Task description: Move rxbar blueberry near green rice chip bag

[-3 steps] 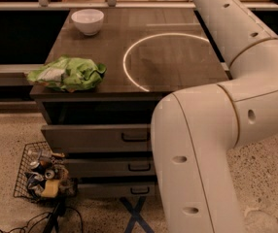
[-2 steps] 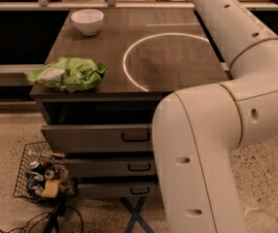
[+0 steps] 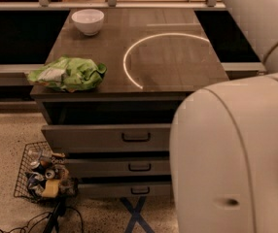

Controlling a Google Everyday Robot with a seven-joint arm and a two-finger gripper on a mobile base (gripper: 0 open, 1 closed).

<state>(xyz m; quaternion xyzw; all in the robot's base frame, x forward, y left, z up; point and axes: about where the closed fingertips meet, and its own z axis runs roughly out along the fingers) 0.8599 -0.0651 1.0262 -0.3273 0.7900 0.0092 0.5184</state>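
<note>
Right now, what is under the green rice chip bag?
The green rice chip bag lies on the table top, at its front left corner, above the drawers. Anything flat beneath the bag is covered. The gripper is partly in view at the top edge; the arm exits at the top.

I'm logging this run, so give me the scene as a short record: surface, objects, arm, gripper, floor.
table: dark wooden top with a pale arc on it; three drawers below
bag: green, crumpled, at the front left corner
bowl: white, at the back left, apart from the bag
rxbar: not seen anywhere in view
arm: white, fills the right side, runs off the top edge
gripper: partly in view at the top edge
floor: wire basket of cans, left of the drawers
</note>
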